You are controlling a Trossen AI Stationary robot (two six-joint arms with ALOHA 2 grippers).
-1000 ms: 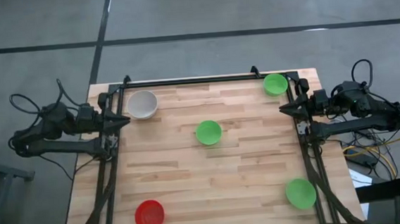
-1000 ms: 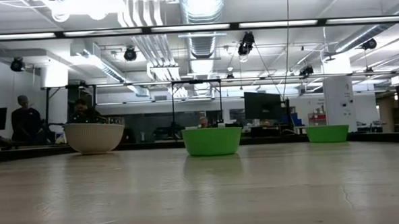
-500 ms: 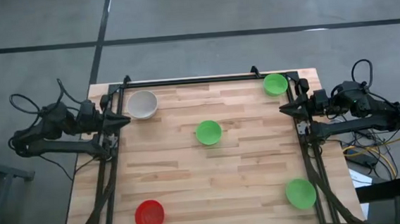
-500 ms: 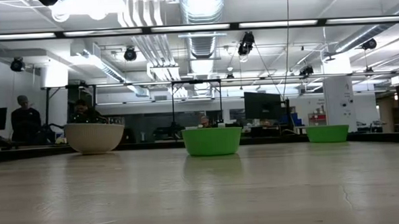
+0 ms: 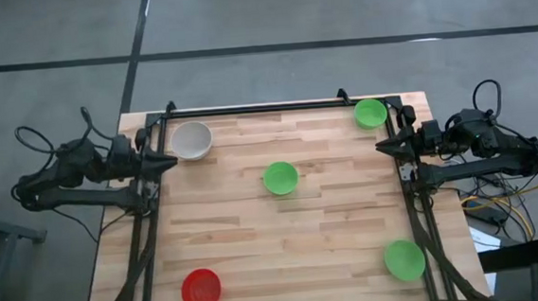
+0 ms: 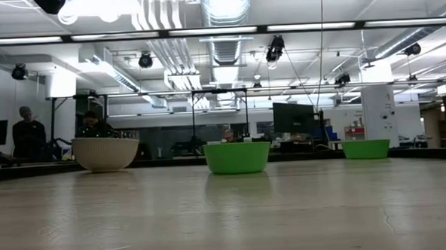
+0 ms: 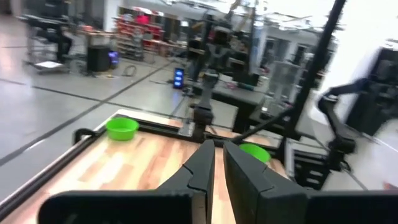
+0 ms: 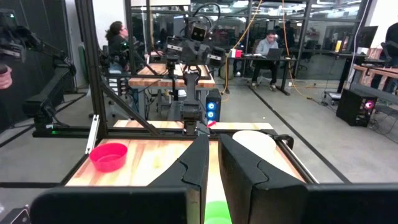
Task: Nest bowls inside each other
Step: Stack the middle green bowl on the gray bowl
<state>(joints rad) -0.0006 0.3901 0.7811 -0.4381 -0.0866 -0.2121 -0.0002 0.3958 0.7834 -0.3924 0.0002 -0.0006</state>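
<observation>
We treat the five bowls as light, stiff plastic shells that likely slide readily on the wood, so we advise pinching each one across its rim wall, one finger inside and one outside, rather than pressing on the round flank. All five sit apart on the table (image 5: 330, 213), none nested yet. The whitish-grey bowl (image 5: 191, 140) sits near the far left corner, one green bowl (image 5: 371, 113) at the far right corner, a second green bowl (image 5: 280, 178) at the table's middle, a third green bowl (image 5: 405, 260) near the near right corner, and the red bowl (image 5: 202, 289) near the near left corner. The left end effector (image 5: 164, 163) waits at the left edge, just beside the whitish-grey bowl but not touching it, its fingers (image 7: 198, 171) nearly together with a thin gap and nothing between them. The right end effector (image 5: 384, 146) waits at the right edge, near the far right green bowl, likewise almost closed and empty.
</observation>
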